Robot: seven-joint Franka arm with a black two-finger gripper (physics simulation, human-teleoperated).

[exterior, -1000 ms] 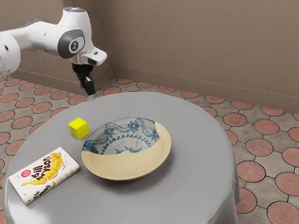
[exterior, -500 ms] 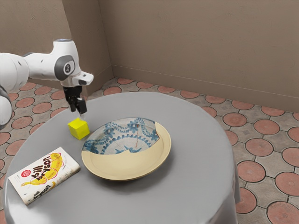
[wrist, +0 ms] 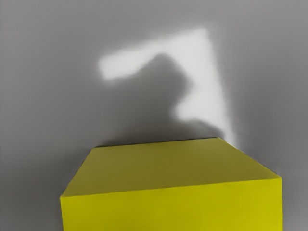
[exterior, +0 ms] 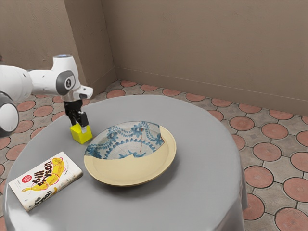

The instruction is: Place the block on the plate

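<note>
Near the arm-side edge of the table [exterior: 195,120], yellow block [exterior: 82,137] upright on the cloth, just beside the plate [exterior: 139,169]. Black gripper [exterior: 79,128] low over it, jaws parted roughly to the block's breadth, one finger along a side; far finger's contact can't be told, no firm hold seen. Straddling pose presumably chosen so flat sides meet the pads squarely. Book [exterior: 45,179] near the edge at the exterior view's lower left, out of the way. Judged next: close, then lift clear of the plate's raised rim before crossing.
</note>
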